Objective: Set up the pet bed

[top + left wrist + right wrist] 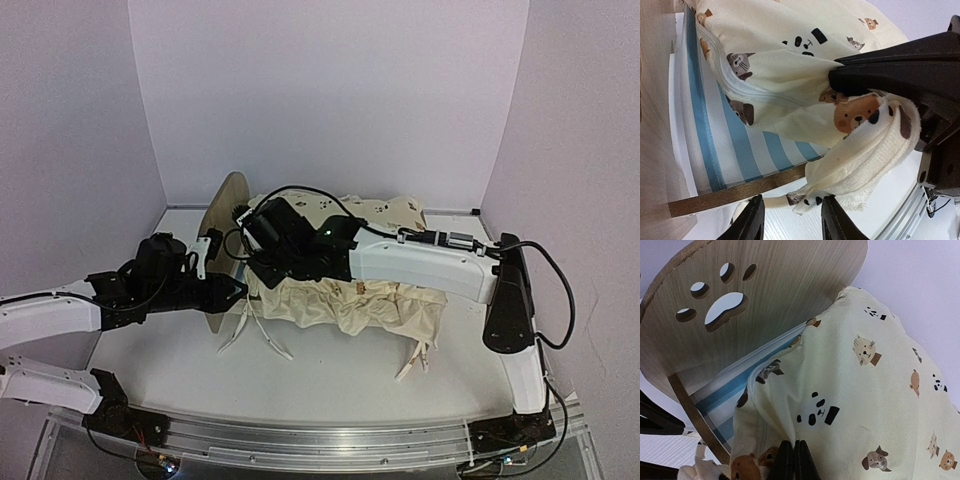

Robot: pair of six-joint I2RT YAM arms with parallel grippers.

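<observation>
Pet bed setup: cushion's on, but not tucked in yet

The pet bed (226, 205) sits mid-table with the animal-print cushion (340, 300) rumpled over its striped base (740, 145). The right gripper (794, 455), pinched closed, grips a fold of the cushion near the headboard (790, 300). The left gripper (793, 212) has its jaws apart at the cushion's corner.

Both arms share one build: smooth white plastic link shells joined by chunky black motor housings. The left arm (50, 318) and the right arm (430, 268) each carry thin black cables (571, 300) that loop loosely beside the links. A small green indicator light (328, 232) glows on the right arm's wrist. The left gripper (792, 217) and the right gripper (794, 460) have matte black, tapering fingers.
</observation>
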